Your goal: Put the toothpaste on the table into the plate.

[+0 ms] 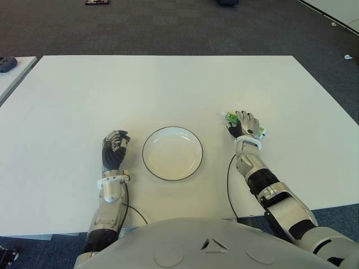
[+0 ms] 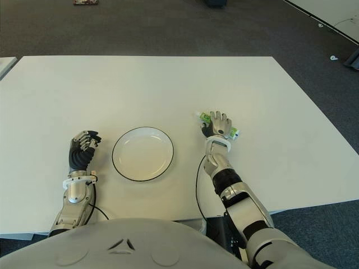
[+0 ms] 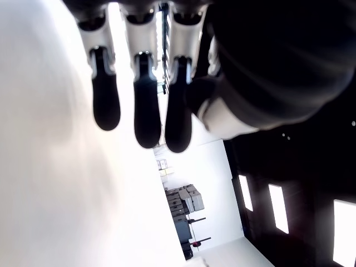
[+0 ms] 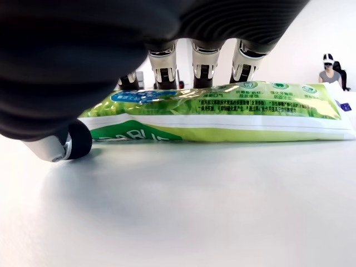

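Observation:
The green and white toothpaste tube (image 4: 222,108) lies flat on the white table (image 1: 168,89), right of the plate. My right hand (image 1: 245,124) sits over its middle, so only the tube's two ends (image 1: 229,116) show in the eye views. In the right wrist view the fingers (image 4: 203,64) come down behind the tube and the thumb (image 4: 69,143) stands in front near one end; the hand is open around it, not clamped. The round white plate with a dark rim (image 1: 144,154) is empty. My left hand (image 1: 115,148) shows left of the plate, fingers relaxed, holding nothing.
Another white table (image 1: 14,73) stands at the far left with a dark object (image 1: 7,64) on it. Dark carpet surrounds the table. The table's front edge runs close to my body. A person (image 4: 331,69) sits far off in the right wrist view.

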Robot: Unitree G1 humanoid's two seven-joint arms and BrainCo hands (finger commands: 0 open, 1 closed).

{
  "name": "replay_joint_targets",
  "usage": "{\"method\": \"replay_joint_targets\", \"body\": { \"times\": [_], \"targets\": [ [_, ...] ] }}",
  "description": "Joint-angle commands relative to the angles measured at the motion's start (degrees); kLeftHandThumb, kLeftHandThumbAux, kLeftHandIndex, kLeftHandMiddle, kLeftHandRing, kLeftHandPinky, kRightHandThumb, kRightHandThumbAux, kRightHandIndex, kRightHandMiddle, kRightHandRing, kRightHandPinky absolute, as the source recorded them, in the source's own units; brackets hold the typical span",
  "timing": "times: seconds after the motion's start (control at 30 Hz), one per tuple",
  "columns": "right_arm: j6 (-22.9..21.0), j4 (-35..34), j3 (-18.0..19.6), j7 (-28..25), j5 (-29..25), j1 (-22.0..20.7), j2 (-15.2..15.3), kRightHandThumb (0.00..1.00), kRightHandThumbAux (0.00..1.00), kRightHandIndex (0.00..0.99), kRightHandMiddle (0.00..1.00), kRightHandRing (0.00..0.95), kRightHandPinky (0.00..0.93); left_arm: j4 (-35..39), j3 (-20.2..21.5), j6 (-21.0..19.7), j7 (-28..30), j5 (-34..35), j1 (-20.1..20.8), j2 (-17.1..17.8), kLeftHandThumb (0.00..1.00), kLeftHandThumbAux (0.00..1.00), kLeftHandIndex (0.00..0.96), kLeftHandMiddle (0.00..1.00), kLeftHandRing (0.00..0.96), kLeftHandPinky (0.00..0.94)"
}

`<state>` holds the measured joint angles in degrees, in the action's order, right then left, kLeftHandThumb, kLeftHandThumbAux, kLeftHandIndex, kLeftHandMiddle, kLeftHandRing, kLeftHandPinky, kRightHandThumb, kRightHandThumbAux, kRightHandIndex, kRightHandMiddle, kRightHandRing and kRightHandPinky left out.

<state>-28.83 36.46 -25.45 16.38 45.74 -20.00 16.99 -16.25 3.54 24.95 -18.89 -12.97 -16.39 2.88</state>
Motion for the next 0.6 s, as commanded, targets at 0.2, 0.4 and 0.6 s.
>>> {"method": "replay_joint_targets", "body": {
  "times": [0.2,0.4,0.6],
  "targets": [
    [1.0,0.5,1.6,2.3,-2.2,2.7,-1.1,0.527,0.482,0.261,0.185,0.193,0.255,-0.5,0.4,-3.3,-0.4,-0.4,-1.7,-0.4,0.702,0.72,0.425,0.512,0.509,0.477],
    [3.6,0.5,4.5,5.9,-4.5,3.1,-1.9,0.67,0.664,0.406,0.398,0.432,0.482,0.7,0.4,-5.6,-1.2,-1.4,-2.0,-0.6,0.702,0.72,0.426,0.515,0.51,0.48],
    [7.5,1.3,5.8,9.3,-5.6,3.2,-1.8,0.705,0.704,0.431,0.552,0.587,0.635,1.8,0.3,-7.6,-1.3,-1.6,-2.2,-0.6,0.701,0.721,0.425,0.513,0.509,0.48]
  ]
}}
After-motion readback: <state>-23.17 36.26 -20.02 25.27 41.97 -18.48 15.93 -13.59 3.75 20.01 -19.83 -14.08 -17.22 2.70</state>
